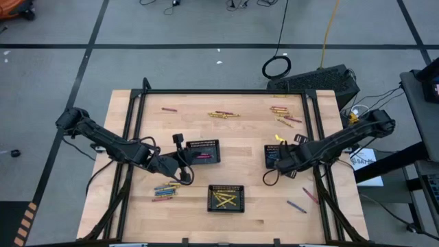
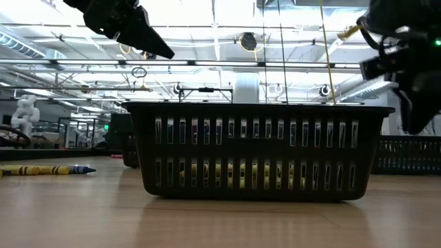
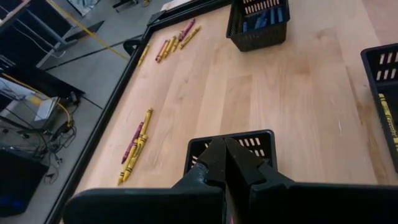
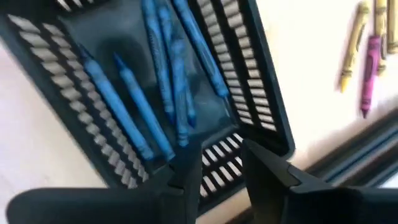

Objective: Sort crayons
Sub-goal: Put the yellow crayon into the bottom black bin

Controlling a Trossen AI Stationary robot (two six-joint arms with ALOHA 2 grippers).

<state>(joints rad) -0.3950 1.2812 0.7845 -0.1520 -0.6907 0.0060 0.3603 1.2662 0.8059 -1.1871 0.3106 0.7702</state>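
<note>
- Blue crayons point(image 4: 155, 87) lay directly under your right gripper point(image 4: 221, 165), inside the blue tray point(image 4: 261, 81); their long axes ran roughly in line with the gripper's reach.
- Your right fingers stood partly apart with nothing between them, so a blue crayon had probably just gone in.
- Loose crayons beyond that tray, yellow and pink ones point(image 4: 367, 56), lay just outside its far wall, nearer your right arm than your left.
- Your right arm reached in from the table's right edge, wrist tipped down over the tray.
- Your left gripper point(image 3: 225, 163) hung over the near wall of the pink tray point(image 3: 261, 140), fingers pressed together; I could not see anything between them.
- Your left arm came in from the left edge, bent low across the table point(image 1: 123, 213).
- Mixed crayons point(image 1: 167, 189) lay beside your left gripper, on its near side.
- Yellow ones filled the front tray point(image 1: 226, 197).
</note>
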